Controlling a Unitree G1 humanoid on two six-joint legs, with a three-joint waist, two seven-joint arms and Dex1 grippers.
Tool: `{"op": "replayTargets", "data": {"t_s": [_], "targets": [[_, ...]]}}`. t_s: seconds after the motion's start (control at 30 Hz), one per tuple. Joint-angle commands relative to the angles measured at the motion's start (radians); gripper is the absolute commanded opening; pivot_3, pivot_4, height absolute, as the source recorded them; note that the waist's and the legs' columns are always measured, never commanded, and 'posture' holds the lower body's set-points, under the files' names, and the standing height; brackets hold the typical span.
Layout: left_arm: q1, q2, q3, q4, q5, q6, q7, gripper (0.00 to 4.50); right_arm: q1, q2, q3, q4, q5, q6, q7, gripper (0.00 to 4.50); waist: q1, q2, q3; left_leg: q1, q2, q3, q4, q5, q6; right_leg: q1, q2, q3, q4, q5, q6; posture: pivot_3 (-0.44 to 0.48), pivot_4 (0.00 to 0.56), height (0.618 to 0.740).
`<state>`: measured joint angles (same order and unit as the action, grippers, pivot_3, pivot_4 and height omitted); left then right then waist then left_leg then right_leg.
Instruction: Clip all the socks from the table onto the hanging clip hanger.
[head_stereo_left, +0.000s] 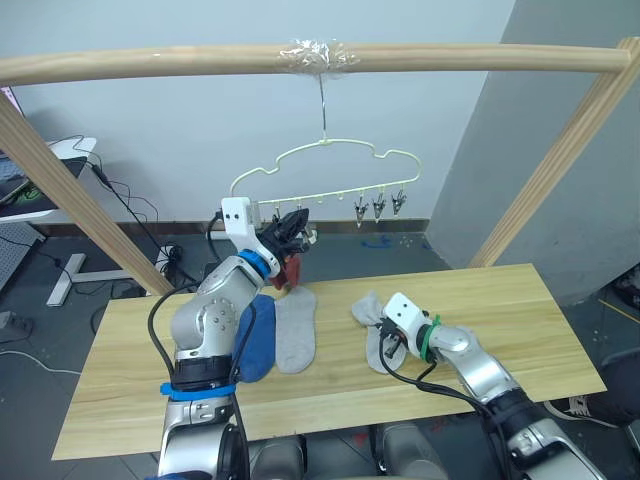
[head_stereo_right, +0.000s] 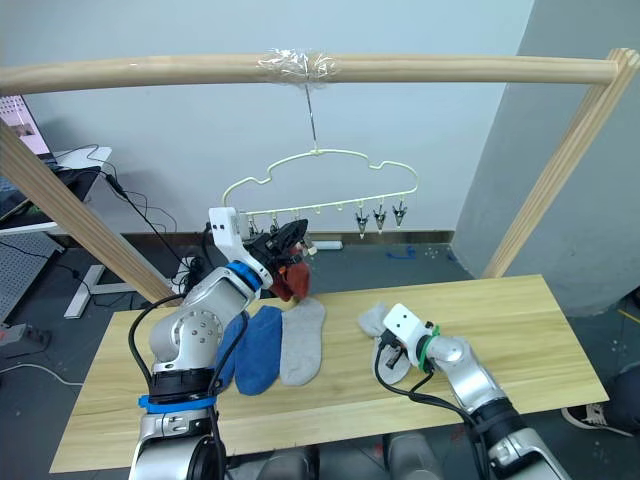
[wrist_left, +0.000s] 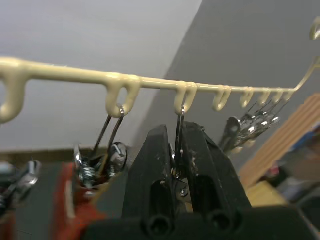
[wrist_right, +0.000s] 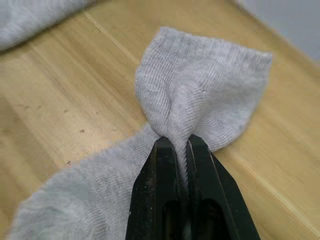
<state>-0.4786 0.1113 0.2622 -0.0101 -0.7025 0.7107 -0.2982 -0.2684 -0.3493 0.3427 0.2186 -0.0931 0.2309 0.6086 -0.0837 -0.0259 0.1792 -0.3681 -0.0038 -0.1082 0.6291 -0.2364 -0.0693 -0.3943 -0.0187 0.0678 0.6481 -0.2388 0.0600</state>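
The pale-yellow clip hanger (head_stereo_right: 315, 152) hangs by its hook from the wooden pole. My left gripper (head_stereo_left: 295, 225) is raised to its bottom bar (wrist_left: 150, 82) and is shut on a metal clip (wrist_left: 178, 125). A rust red sock (head_stereo_left: 291, 270) hangs from the clip beside it. On the table (head_stereo_left: 520, 300) lie two blue socks (head_stereo_left: 258, 340) and a flat light grey sock (head_stereo_left: 296, 330). To their right, my right gripper (wrist_right: 181, 142) is shut on a bunched fold of another light grey sock (wrist_right: 200, 85), which still rests on the planks.
Three free clips (head_stereo_left: 378, 207) dangle at the hanger's right end. The thick wooden pole (head_stereo_left: 150, 62) spans the top, with slanted posts (head_stereo_left: 560, 160) at both sides. A desk with cables (head_stereo_left: 120, 200) stands behind the table on the left.
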Motion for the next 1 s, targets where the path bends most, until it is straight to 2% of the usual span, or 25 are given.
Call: {"op": "replayTargets", "data": {"t_s": [0.03, 0.17, 0.43, 1.0], "targets": [[-0.017, -0.020, 0.095, 0.034, -0.151, 0.139, 0.074, 0.00, 0.035, -0.033, -0.027, -0.258, 0.037, 0.035, 0.047, 0.03, -0.004, 0.000, 0.000, 0.000, 0.000, 0.000, 0.000, 0.000, 0.000, 0.000, 0.000, 0.000, 0.000, 0.000, 0.000, -0.046, 0.150, 0.740], [-0.051, -0.047, 0.179, 0.050, -0.327, 0.245, 0.155, 0.00, 0.057, -0.047, -0.046, -0.459, 0.084, 0.126, 0.068, 0.03, -0.005, -0.001, 0.000, 0.001, 0.001, -0.001, 0.000, 0.000, 0.000, 0.001, 0.001, 0.000, 0.000, 0.000, 0.000, -0.060, 0.154, 0.740], [-0.069, -0.035, 0.177, 0.070, -0.418, 0.314, 0.202, 0.00, 0.003, 0.037, -0.064, -0.561, 0.152, 0.301, 0.029, 0.03, -0.004, -0.001, 0.001, 0.001, 0.000, -0.001, 0.000, 0.000, 0.000, 0.002, 0.000, 0.000, -0.002, 0.000, 0.000, -0.080, 0.157, 0.740], [-0.038, -0.025, 0.151, 0.035, -0.446, 0.312, 0.213, 0.00, -0.063, 0.044, -0.059, -0.611, 0.205, 0.355, 0.018, 0.03, -0.004, -0.002, 0.001, 0.001, 0.000, 0.000, -0.002, -0.001, -0.001, 0.002, 0.000, 0.000, -0.004, -0.001, 0.000, -0.067, 0.153, 0.740]]}}
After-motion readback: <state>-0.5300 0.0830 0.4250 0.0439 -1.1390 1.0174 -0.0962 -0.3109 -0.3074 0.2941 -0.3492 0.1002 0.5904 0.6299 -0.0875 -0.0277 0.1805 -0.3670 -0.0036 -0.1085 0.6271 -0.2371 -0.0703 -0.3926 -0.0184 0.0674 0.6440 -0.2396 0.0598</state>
